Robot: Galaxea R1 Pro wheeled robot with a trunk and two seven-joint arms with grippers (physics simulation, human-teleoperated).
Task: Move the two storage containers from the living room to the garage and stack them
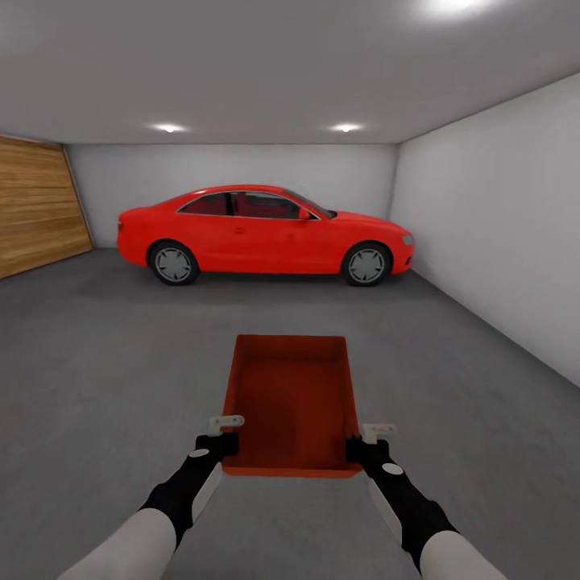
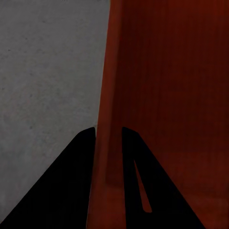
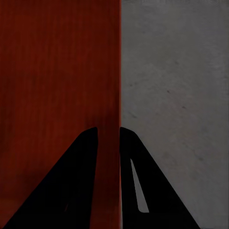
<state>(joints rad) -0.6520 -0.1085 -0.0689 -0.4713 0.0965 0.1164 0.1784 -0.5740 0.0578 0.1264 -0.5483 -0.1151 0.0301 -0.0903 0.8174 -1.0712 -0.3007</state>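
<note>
**Concrete floor of the garage**

The floor (image 1: 105, 362) is dark grey, mottled concrete running to the white walls. A red car (image 1: 266, 234) stands on it at the far end, side-on. Whether the orange-red container (image 1: 292, 403) touches it is unclear.

Wooden door (image 1: 36, 205) cut off at edge

Evenly, softly lit by recessed ceiling lights (image 1: 168, 128); faint shadow beneath the red car (image 1: 266, 236); wrist views dim, perhaps slightly blurred.
</note>
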